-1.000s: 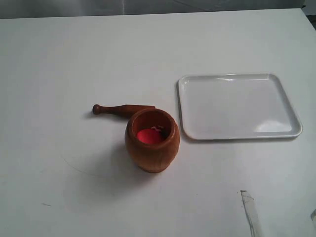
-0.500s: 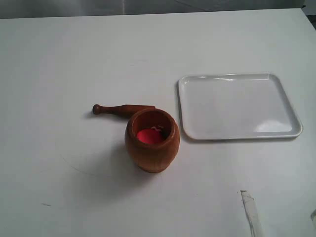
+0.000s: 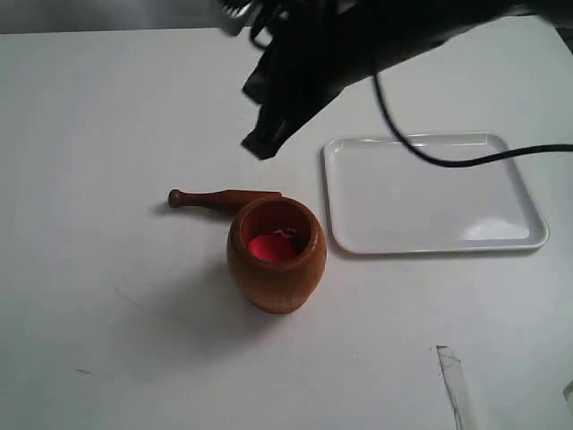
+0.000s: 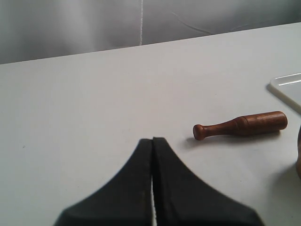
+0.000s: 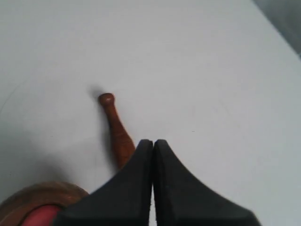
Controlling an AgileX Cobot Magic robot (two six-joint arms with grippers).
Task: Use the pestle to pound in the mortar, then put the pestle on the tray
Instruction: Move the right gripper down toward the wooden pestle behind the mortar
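Your layout on the table [image 3: 107, 116]
From the mortar [image 3: 276, 269], you've got the pestle [image 3: 224, 199] lying flat just behind at 11 o'clock, knob end pointing to 9, and the tray [image 3: 434, 193] close by at 2 o'clock. A lump [image 3: 267, 247] sits inside the mortar.

A plain white table [image 3: 98, 116] fills the scene, with 2 thin pale strips [image 3: 455, 387] lying at its near right, a faint curved mark [image 3: 134, 305] at the near left, and a grey backdrop [image 4: 70, 28] beyond its far edge.
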